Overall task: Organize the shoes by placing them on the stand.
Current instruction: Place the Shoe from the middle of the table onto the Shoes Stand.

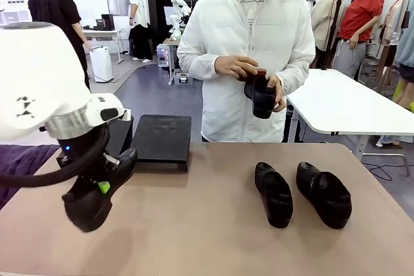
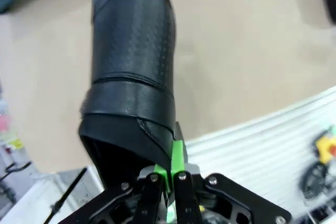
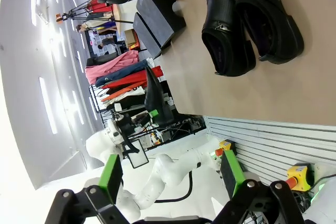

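The left arm comes in at the near left with its wrist bent downward, and the left gripper (image 1: pixel 102 187) has its jaws pinched tight on the rim of one black shoe (image 1: pixel 87 205), which is tilted and seems to hang just above the table (image 1: pixel 194 237). Just beyond it the stand (image 1: pixel 162 137) sits at the table's far edge, bare on top. Behind the table's middle a person's hands (image 1: pixel 236 66) cradle a second shoe (image 1: pixel 262 95) at chest height. To the right, two more shoes (image 1: pixel 273 193) (image 1: pixel 323 193) lie side by side on the table. The right gripper (image 3: pixel 170 177) is raised off the table, its jaws spread wide around nothing.
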`<state>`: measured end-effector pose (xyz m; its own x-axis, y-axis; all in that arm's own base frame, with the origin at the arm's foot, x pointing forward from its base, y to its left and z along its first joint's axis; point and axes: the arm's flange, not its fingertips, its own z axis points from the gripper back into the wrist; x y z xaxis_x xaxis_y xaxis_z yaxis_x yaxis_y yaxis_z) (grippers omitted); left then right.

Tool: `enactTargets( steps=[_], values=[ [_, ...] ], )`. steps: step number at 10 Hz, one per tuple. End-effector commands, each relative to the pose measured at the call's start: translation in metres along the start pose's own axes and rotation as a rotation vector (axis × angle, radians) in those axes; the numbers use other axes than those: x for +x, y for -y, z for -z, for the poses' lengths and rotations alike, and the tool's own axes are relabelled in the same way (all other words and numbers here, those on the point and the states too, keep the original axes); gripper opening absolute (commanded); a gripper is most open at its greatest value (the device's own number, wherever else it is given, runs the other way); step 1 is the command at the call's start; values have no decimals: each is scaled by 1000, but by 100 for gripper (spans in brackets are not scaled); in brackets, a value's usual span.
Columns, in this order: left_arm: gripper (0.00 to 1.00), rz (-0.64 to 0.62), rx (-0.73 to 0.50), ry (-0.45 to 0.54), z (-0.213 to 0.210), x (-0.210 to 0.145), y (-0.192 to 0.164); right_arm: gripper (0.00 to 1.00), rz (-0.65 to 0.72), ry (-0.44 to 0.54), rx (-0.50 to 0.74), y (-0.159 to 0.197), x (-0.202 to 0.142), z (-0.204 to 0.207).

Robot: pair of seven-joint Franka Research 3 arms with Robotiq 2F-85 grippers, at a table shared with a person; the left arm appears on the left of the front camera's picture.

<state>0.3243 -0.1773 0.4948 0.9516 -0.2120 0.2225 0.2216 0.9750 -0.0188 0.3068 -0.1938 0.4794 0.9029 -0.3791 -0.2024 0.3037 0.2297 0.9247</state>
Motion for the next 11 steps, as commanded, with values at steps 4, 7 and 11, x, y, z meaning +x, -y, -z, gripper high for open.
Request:
enactTargets(
  steps=[4, 7, 11],
  values=[
    [0, -153, 208, 222, 18, 105, -158, 100, 13, -10, -11, -3, -3, -3],
    [0, -239, 150, 372, 43, 128, -224, 100, 13, -10, -11, -3, -3, -3],
    [0, -184, 222, 275, 30, 107, -211, 100, 13, -10, -11, -3, -3, -3]
  ],
)
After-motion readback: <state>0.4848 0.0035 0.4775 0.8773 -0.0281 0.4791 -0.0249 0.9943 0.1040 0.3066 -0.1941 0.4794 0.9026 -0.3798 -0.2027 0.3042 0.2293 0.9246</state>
